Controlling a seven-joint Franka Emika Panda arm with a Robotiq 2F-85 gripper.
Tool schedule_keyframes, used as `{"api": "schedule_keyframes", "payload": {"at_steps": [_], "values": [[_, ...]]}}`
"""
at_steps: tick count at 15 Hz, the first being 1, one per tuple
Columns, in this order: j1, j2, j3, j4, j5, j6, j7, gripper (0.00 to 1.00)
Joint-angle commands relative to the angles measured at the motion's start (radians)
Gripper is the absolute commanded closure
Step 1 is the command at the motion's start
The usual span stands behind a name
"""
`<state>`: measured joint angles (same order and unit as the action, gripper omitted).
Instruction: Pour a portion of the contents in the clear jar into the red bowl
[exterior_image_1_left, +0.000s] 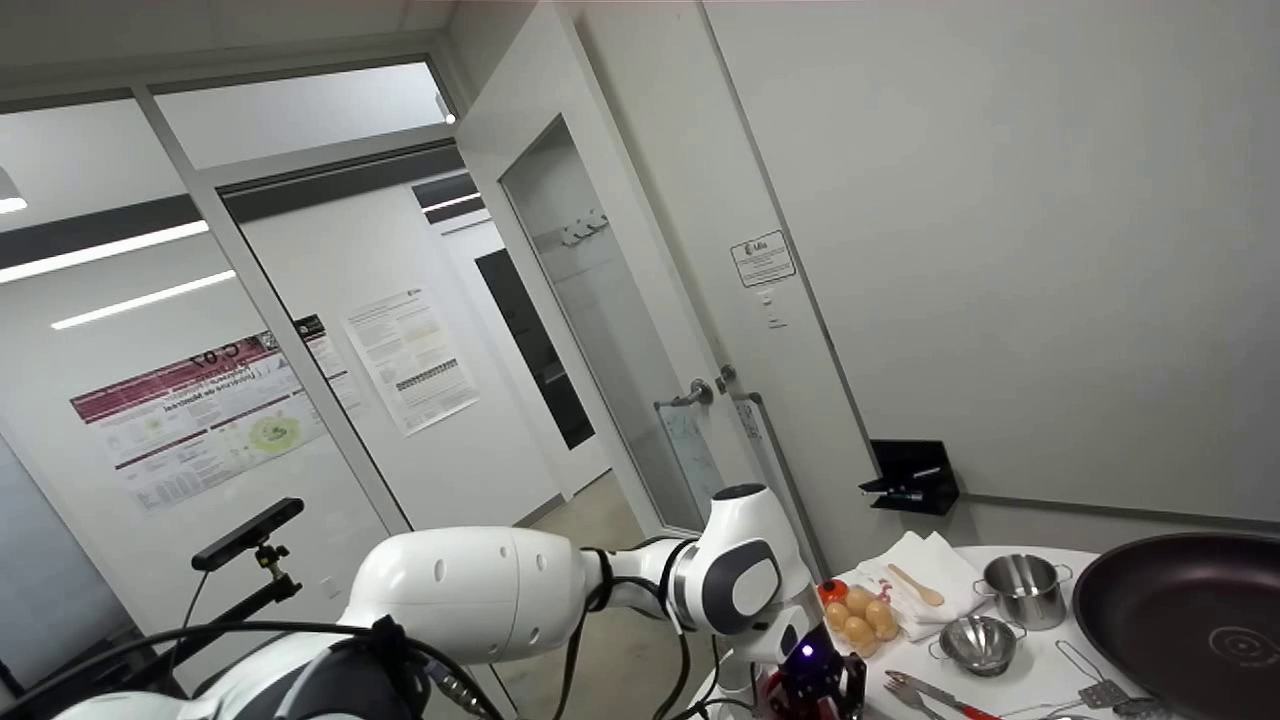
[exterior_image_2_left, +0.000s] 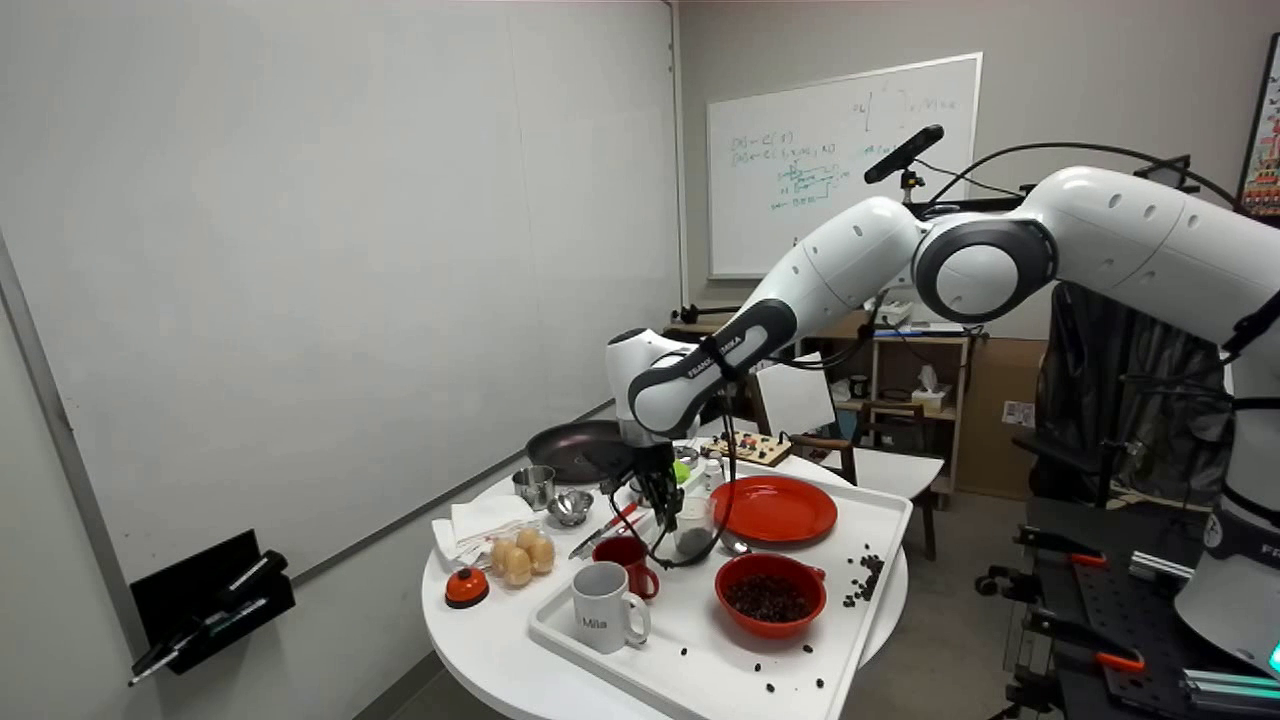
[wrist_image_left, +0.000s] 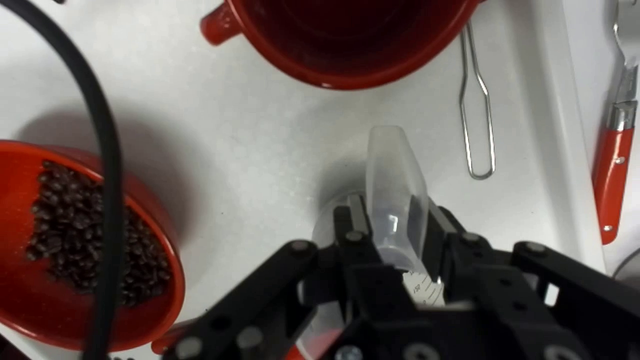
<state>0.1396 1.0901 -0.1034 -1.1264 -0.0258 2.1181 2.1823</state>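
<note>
The clear jar, a see-through measuring jug with printed marks, stands on the white tray (exterior_image_2_left: 690, 650); its body (exterior_image_2_left: 692, 520) shows in an exterior view. Both fingers of my gripper (wrist_image_left: 397, 215) press on its translucent handle (wrist_image_left: 392, 170), one from each side, in the wrist view. What the jug holds is hard to make out; a greyish patch shows low in it. Dark beans partly fill the red bowl (exterior_image_2_left: 770, 595), which lies left of the gripper in the wrist view, where the bowl's rim (wrist_image_left: 172, 260) is crossed by a black cable.
A red mug (exterior_image_2_left: 625, 562) and a white mug (exterior_image_2_left: 600, 605) sit close to the jug, and a red plate (exterior_image_2_left: 775, 508) lies beyond it. Loose beans (exterior_image_2_left: 865, 580) are scattered on the tray. Outside it are brown eggs (exterior_image_2_left: 523, 555), a red-handled knife (wrist_image_left: 612, 180) and a large pan (exterior_image_1_left: 1200, 620).
</note>
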Motion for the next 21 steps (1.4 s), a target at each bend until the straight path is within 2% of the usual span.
{"api": "schedule_keyframes", "payload": {"at_steps": [1, 13, 21], "values": [[0.0, -0.11, 0.012, -0.094, 0.014, -0.008, -0.036, 0.91], [0.044, -0.43, 0.05, -0.392, -0.016, -0.177, -0.239, 0.91], [0.061, -0.658, 0.101, -0.667, 0.003, -0.092, -0.301, 0.91]]}}
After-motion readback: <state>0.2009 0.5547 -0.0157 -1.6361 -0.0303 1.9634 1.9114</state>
